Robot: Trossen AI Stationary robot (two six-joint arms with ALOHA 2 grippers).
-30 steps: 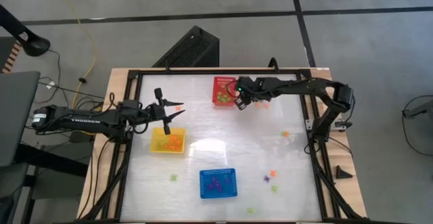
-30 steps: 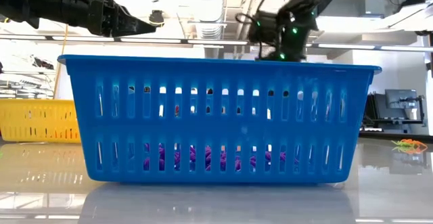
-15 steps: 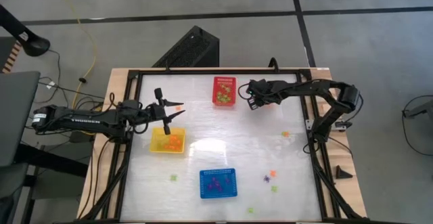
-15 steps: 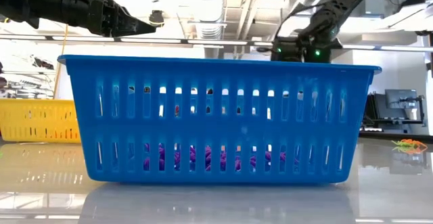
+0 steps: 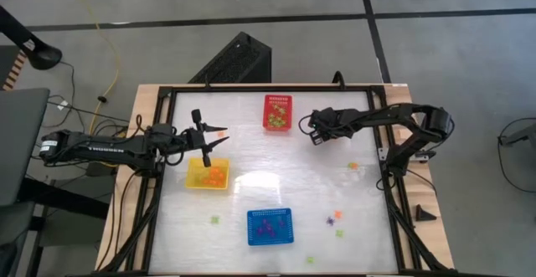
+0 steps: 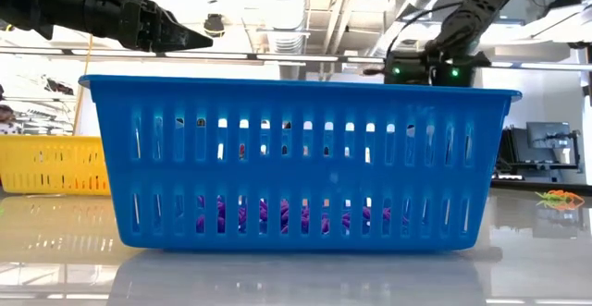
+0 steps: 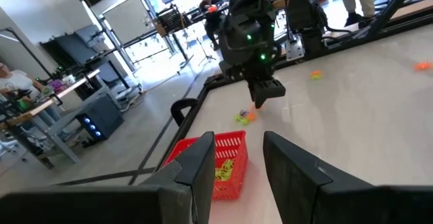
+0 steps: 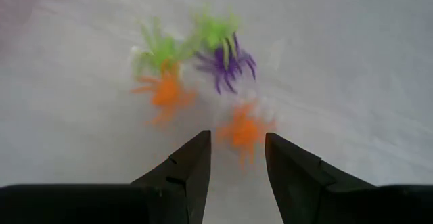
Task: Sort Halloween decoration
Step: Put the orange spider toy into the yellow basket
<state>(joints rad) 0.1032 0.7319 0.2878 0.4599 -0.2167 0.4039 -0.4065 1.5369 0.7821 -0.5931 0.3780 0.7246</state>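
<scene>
The Halloween decoration here is tiny plastic spiders. In the right wrist view a cluster lies on the white table: two green spiders (image 8: 157, 50), a purple one (image 8: 226, 61) and two orange ones (image 8: 164, 92). My right gripper (image 8: 237, 146) hangs open just short of the nearer orange spider (image 8: 243, 130), holding nothing. From above, the right gripper (image 5: 316, 135) is just right of the red basket (image 5: 277, 112). My left gripper (image 5: 209, 139) is open and empty above the yellow basket (image 5: 208, 175).
A blue basket (image 5: 270, 226) with purple pieces stands at the front centre. Loose spiders lie on the right half of the table: orange (image 5: 353, 166), orange (image 5: 338, 215), purple (image 5: 331, 222), green (image 5: 339, 233). Another green one (image 5: 214, 220) lies left of the blue basket.
My right gripper has moved from over the red basket to the right, over the spider cluster, and its fingers have narrowed slightly. The left arm has not moved.
</scene>
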